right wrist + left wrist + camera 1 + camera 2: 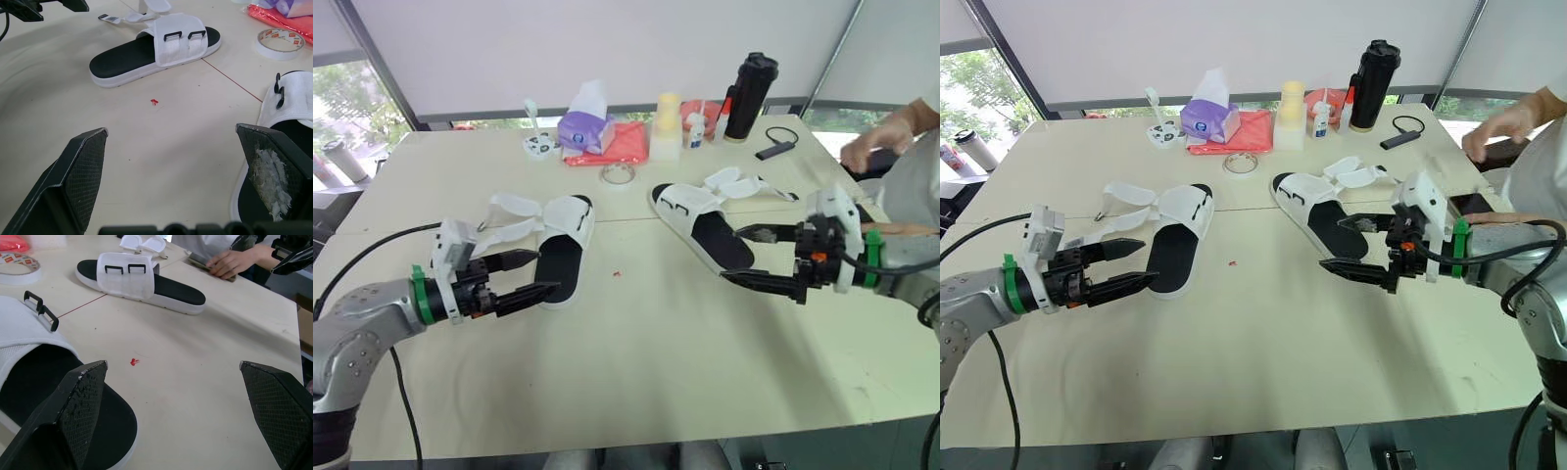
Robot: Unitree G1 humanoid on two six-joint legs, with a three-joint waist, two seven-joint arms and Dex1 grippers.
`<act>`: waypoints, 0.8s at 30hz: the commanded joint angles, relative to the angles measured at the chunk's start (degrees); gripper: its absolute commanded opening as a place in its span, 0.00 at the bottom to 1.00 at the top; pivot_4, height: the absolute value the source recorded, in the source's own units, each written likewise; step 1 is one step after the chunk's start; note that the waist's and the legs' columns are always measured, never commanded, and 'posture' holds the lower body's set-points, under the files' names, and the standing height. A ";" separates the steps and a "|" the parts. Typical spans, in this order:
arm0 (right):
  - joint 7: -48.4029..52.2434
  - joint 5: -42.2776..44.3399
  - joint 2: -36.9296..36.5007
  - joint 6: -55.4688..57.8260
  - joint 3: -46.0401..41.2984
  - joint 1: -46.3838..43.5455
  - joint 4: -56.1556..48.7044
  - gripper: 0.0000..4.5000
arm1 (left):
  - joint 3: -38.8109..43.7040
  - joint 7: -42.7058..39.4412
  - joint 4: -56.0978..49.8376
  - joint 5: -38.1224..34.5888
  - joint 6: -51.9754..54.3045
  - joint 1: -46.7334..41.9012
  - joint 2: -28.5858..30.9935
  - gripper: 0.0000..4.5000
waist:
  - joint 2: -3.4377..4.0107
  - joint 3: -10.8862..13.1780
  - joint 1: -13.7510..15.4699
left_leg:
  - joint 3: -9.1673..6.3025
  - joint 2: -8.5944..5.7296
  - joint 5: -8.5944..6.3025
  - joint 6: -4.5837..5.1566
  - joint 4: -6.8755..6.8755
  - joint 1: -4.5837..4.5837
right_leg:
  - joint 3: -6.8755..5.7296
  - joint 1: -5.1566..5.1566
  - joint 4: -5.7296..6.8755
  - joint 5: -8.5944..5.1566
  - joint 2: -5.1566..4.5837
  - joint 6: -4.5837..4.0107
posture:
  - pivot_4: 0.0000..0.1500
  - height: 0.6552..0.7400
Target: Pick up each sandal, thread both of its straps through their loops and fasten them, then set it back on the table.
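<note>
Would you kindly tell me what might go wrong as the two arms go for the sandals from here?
1. The straps of the left sandal lie loose and splayed; the open left jaws might catch one or shove the sandal instead of lifting it.
2. A person's hand is close to the right arm; lifting the right sandal might swing the arm into it.
</note>
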 commanded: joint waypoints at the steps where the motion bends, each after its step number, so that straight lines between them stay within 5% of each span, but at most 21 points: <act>1: 0.61 -0.27 -0.25 -1.13 -0.07 -1.52 -0.25 1.00 | 1.81 -1.09 -0.35 -0.20 -0.47 -0.24 1.20 1.00 | 0.00 0.00 -0.01 | 0.00 0.00 0.00 0.00 0.00 0.00 | 0.00 0.00 0.00 0.00 0.00 0.00 | 1.00 1.00; 24: -1.92 -0.14 0.34 0.22 -0.37 -0.26 -1.30 1.00 | 0.92 -0.94 -0.25 0.02 -0.72 -0.63 0.11 1.00 | 0.00 0.00 0.00 | 0.02 0.01 0.00 0.00 0.00 0.00 | 0.03 -0.01 0.00 0.01 0.00 0.01 | 1.00 1.00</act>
